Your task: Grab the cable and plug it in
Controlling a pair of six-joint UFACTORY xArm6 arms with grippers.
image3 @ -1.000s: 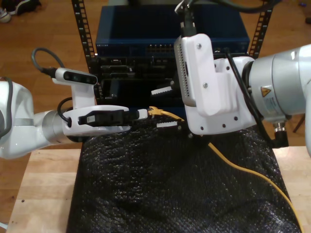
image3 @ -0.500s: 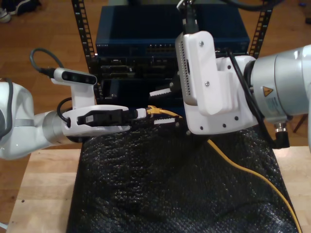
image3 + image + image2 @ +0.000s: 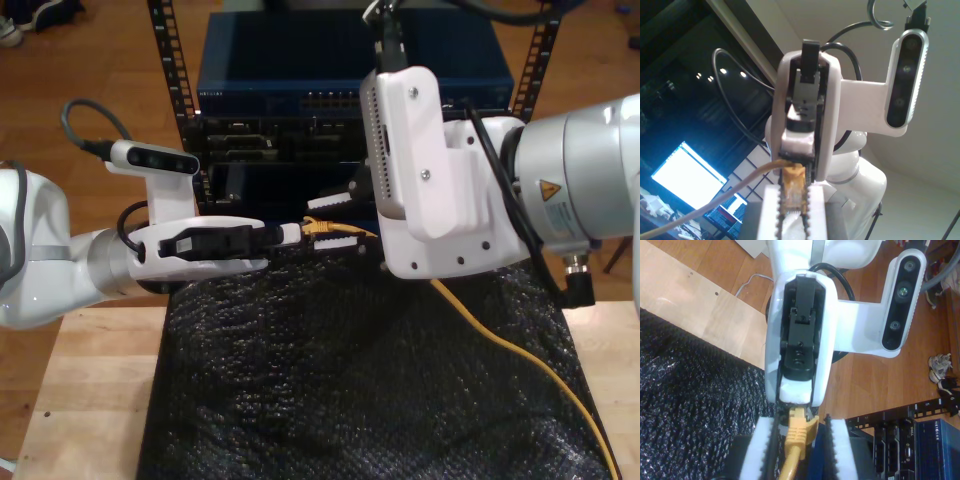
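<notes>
The cable's point(image 3: 500, 345) yellow-orange plug end point(image 3: 792, 187) is held between the serrated fingers point(image 3: 769, 210) of my first gripper point(image 3: 792, 200). The fingers are drawn in narrow, with the plug pinched between them. In the exterior view this gripper point(image 3: 295, 232) is seen at the end of the arm entering from that view's left, with the plug point(image 3: 322, 227) projecting just past its tip.

My second gripper point(image 3: 797, 422) is set directly opposite, tip to tip with the first. Its jaws are still apart but closing, and the plug point(image 3: 797, 432) is seen in the gap between the two toothed fingers point(image 3: 760, 450). Whether either finger touches the plug cannot be told. In the exterior view one finger point(image 3: 335, 190) is seen above the plug and the other point(image 3: 338, 246) just beneath it.

From the plug, the cable is led back under the body of my second gripper point(image 3: 335, 215) and trails away behind it across the black padded mat point(image 3: 350, 380). Beyond both tips, a rack with a blue network unit point(image 3: 300, 70) is seen. The mat is laid on a wooden table point(image 3: 90, 380).
</notes>
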